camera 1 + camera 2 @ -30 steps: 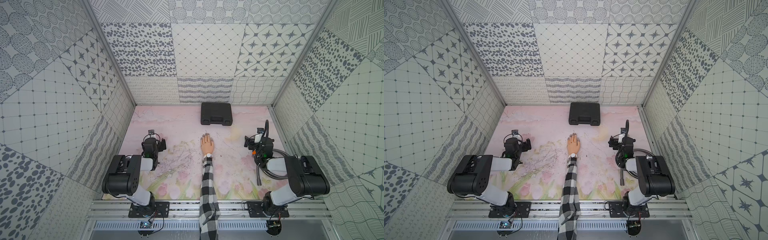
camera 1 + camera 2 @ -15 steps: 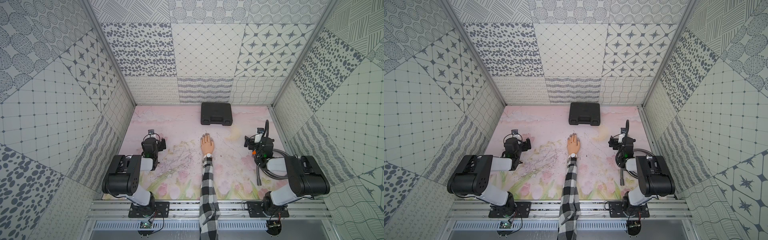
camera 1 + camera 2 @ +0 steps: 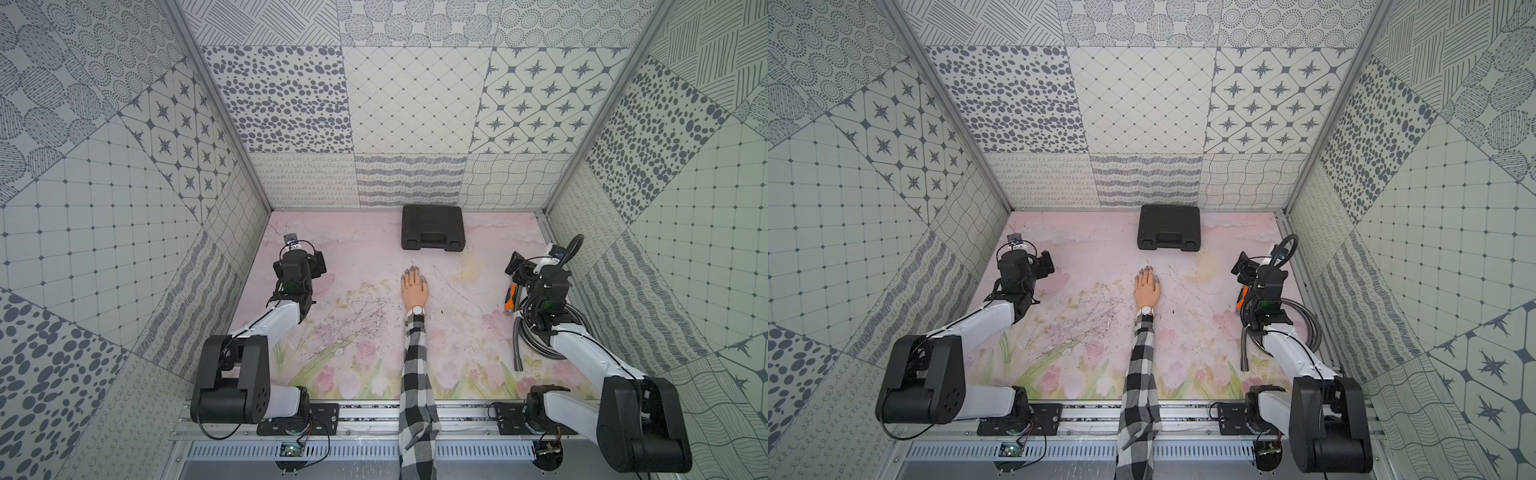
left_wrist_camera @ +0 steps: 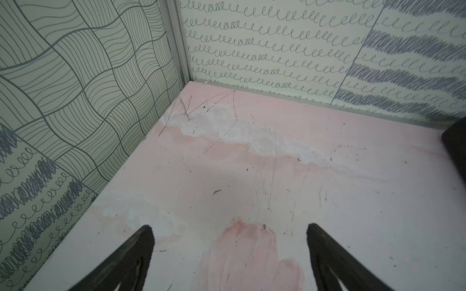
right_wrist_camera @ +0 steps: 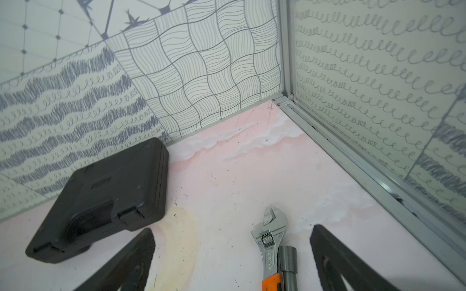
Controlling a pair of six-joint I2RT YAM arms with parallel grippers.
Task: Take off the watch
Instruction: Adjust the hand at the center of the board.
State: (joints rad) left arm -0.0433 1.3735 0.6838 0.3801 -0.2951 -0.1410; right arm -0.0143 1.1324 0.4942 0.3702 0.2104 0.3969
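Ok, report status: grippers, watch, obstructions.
Left gripper open, empty. Right gripper open, empty, near wrench. Watch around wrist of mannequin hand, untouched. Nothing in the way.

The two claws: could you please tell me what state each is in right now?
Left claw: open, holding nothing.
Right claw: open, holding nothing.

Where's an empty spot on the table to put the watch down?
Bare mat lies between the left arm and the checked sleeve, and between the mannequin hand and the black case. Crowded by the right arm: a wrench and a hose.
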